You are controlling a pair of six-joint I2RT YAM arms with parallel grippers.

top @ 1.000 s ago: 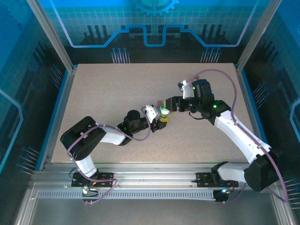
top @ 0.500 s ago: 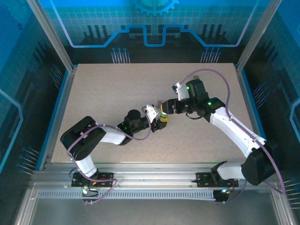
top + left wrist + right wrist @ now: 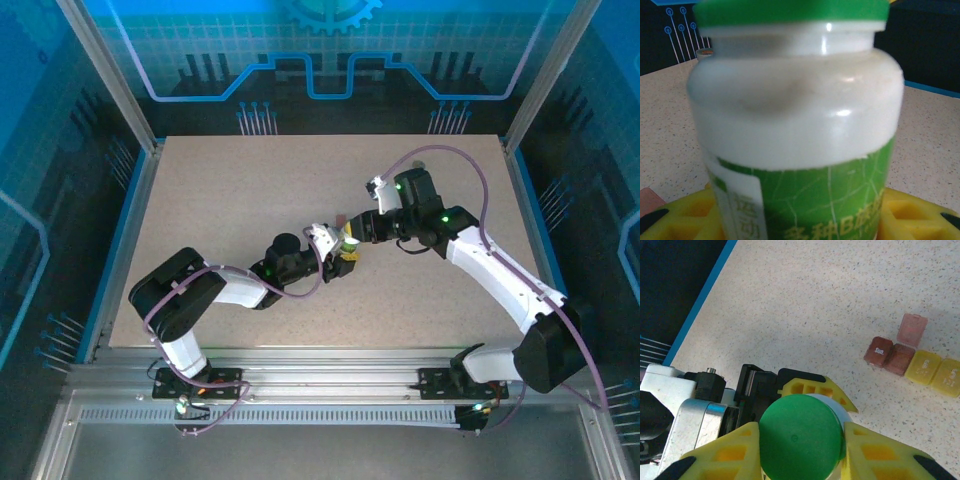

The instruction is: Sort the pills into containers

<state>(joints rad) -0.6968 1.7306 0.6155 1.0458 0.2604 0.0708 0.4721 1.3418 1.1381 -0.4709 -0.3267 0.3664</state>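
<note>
Slippage worries me: left gripper (image 3: 346, 258) pinches the white plastic bottle (image 3: 790, 115) by its body, while right gripper (image 3: 801, 429) presses yellow fingers (image 3: 735, 460) against the round green cap (image 3: 800, 440). If the body turns, pills could spill wide of the small dark red square box (image 3: 885, 356) and yellow square box (image 3: 935, 372) nearby.

right gripper (image 3: 801, 452) | jaws closed onto green cap (image 3: 800, 437) | arm edged left
</note>
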